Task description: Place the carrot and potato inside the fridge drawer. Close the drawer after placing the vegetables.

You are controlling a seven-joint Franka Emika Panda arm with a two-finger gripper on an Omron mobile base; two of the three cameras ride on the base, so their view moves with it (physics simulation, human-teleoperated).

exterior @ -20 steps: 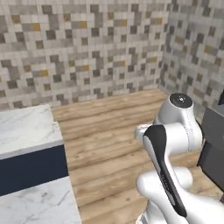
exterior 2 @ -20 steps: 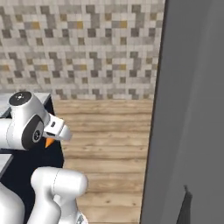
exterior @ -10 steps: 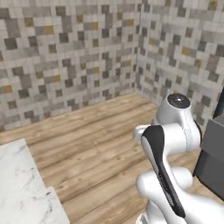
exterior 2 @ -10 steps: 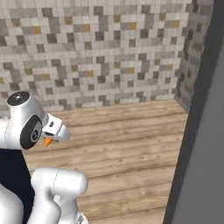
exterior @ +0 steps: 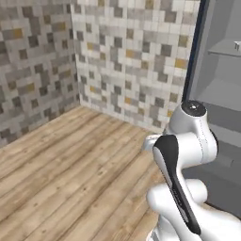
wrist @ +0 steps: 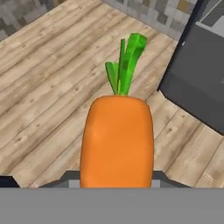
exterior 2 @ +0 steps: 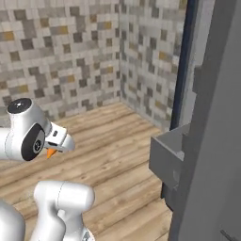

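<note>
Carrot: the bright-orange tapered carrot with a green leafy top (wrist: 117,140) is sitting between the fingers, its broad orange body standing close to the hand camera and its green stalks pointing away over the floor; in the right base view an orange tip (exterior 2: 50,152) is peeking out below the white hand.

Gripper: the two-finger gripper (wrist: 117,177) is pinching the carrot, its dark finger tips pressing on either side of the carrot's lower body; in the right base view the hand is hanging at the left, above the floor and well apart from the fridge.

Fridge drawer: the wide plain grey box-shaped drawer with a flat grey front (exterior 2: 165,157) is standing pulled out from the fridge body, its open top showing in the right base view; in the hand view its dark grey front (wrist: 197,87) is lying to the upper right, beyond the carrot's top and apart from it.

Fridge: the tall grey fridge with a dark blue edge strip (exterior 2: 181,66) is rising at the right; flat grey shelves (exterior: 226,52) are showing inside it in the left base view.

Arm: the white arm with dark joints (exterior: 181,155) is rising in front of the fridge's lower part.

Floor: light wooden planks (exterior: 66,164) are running under the arm and the hand.

Walls: mosaic tiles in grey, beige and ochre (exterior: 132,52) are meeting at a corner behind the floor.
</note>
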